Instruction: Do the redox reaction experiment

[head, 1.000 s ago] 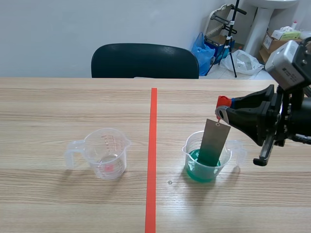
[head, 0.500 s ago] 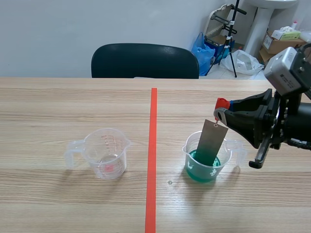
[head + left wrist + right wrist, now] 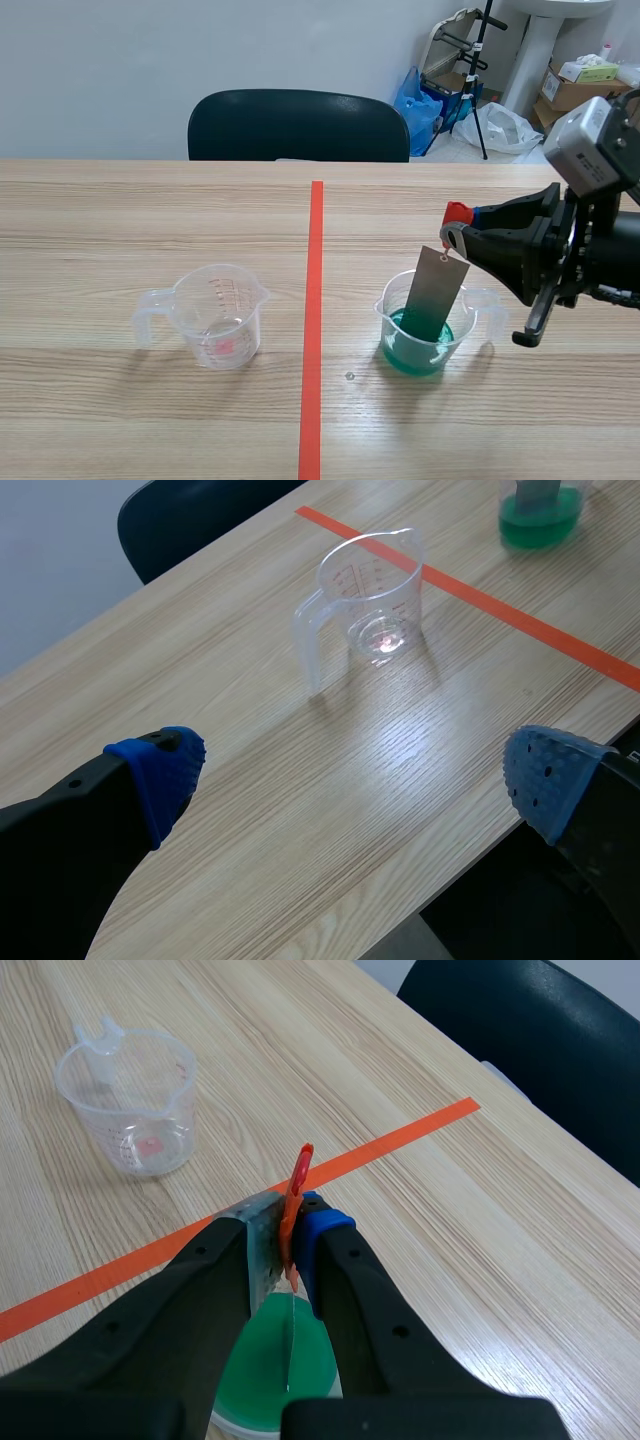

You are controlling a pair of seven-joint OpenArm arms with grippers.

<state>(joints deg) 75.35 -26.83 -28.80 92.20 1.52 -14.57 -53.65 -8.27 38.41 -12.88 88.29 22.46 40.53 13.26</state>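
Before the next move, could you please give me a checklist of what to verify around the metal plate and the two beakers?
1. Grip: the right gripper is shut on the red clip from which the metal plate hangs: ok.
2. Dip: the metal plate's lower end sits in the green liquid: ok.
3. The green beaker stands upright on the table: ok.
4. The plate is clear of that beaker's bottom: cannot tell.
5. The clear beaker is upright and well apart from the green beaker: ok.
6. The left gripper is open, holds nothing and is short of the clear beaker: ok.
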